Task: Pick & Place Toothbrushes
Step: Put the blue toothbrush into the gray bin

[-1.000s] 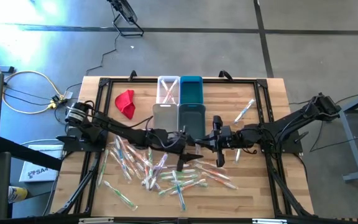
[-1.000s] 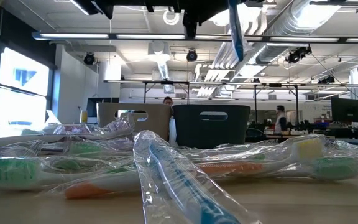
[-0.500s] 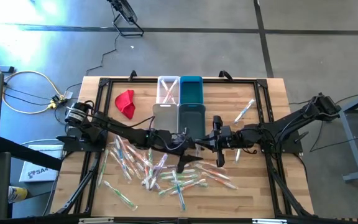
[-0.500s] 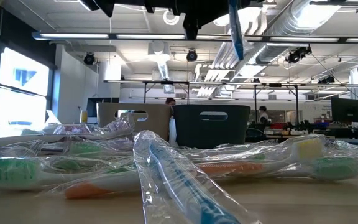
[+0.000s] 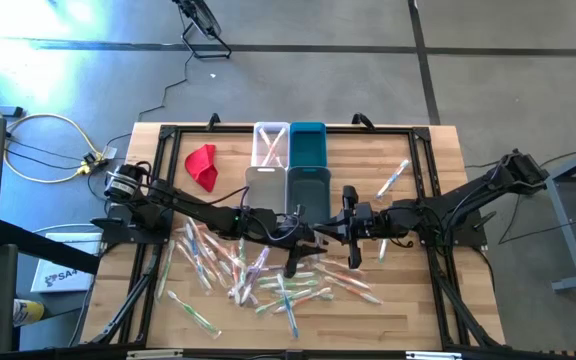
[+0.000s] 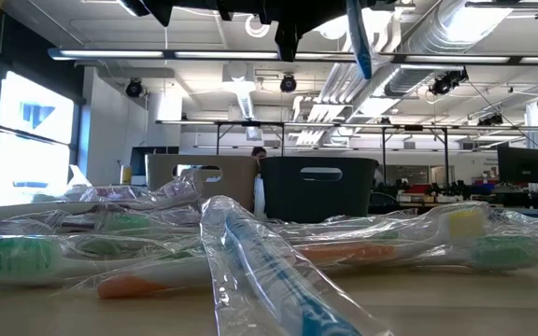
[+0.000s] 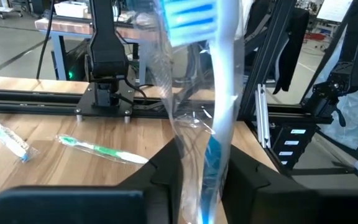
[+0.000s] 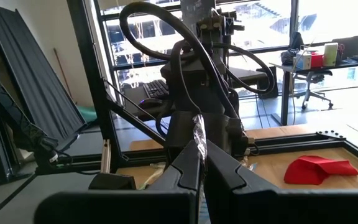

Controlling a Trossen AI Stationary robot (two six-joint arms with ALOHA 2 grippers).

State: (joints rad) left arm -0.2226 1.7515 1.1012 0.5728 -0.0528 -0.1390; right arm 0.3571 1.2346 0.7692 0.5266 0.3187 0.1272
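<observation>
Start left of the four small rectangular bins (image 5: pixel 289 165) at the back of the wooden table (image 5: pixel 423 150): a crumpled red cloth (image 5: pixel 202 165) lies there by itself. In front of the bins, the loose pile of wrapped toothbrushes (image 5: pixel 258 275) is spread over the boards, with pink, orange, green and blue handles.

Just in front of the bins, above the pile's right edge, your left gripper (image 5: pixel 303 243) and right gripper (image 5: pixel 346 228) meet nose to nose. From overhead you cannot make out what is between them. The left wrist view shows it: a blue-handled toothbrush (image 7: pixel 219 93) in a clear plastic wrapper stands upright within the left gripper. That gripper is still closing, not yet clenched on it. The low view shows the blue-handled toothbrush hanging high above the pile, clear of it.

The right wrist view shows the right gripper pinched tight on a sliver of that wrapper.

To the right of the bins, well apart from the pile, one wrapped single toothbrush (image 5: pixel 393 180) lies alone.
</observation>
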